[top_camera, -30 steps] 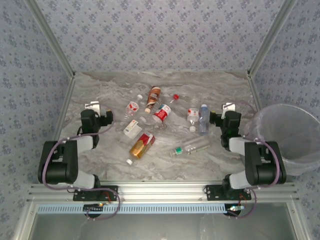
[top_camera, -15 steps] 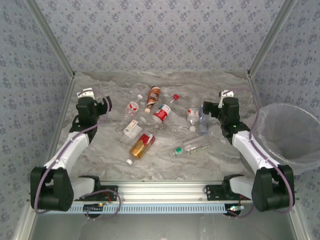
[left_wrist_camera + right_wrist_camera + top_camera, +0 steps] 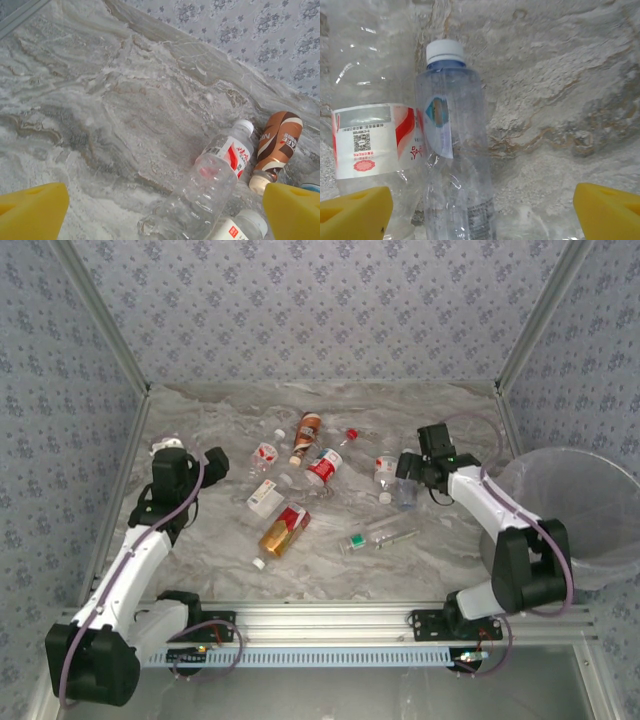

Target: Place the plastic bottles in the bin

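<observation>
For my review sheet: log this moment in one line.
left fingers open, empty | right fingers open over blue-tinted bottle | other bottles on table

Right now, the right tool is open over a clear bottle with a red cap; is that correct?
Not quite: the cap is white, not red, as the right wrist view shows. The right tool is indeed open over that clear bottle.

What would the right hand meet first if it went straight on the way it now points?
The right hand would most likely meet the bluish bottle lying between its open fingers, beside a red-labelled bottle. Depth is unclear.
</observation>
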Robot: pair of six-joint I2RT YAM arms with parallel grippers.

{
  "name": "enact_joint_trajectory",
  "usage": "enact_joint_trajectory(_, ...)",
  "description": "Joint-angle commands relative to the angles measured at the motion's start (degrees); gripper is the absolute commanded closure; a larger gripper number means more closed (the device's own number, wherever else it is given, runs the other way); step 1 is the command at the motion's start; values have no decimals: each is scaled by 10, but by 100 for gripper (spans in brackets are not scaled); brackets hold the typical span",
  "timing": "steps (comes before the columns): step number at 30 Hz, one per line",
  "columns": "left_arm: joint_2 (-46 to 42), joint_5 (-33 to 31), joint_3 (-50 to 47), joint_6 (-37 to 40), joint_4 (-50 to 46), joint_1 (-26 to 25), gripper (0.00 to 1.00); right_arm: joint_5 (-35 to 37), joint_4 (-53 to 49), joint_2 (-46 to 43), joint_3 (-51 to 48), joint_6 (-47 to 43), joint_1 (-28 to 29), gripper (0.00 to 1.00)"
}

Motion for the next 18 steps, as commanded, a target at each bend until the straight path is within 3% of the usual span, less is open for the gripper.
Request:
enact_joint_trajectory(1,-5,5,-4,-17,-27,1,0,-37,-25,27,24,-4,-5,5)
enact_joint_trajectory(8,15,28,7,-4,-18,1,0,-37,-40,108,79,-40,-9,20)
enact_joint_trajectory(18,40,66,26,11,-17,0,1,-74,-16,181,101,-32,-27,30)
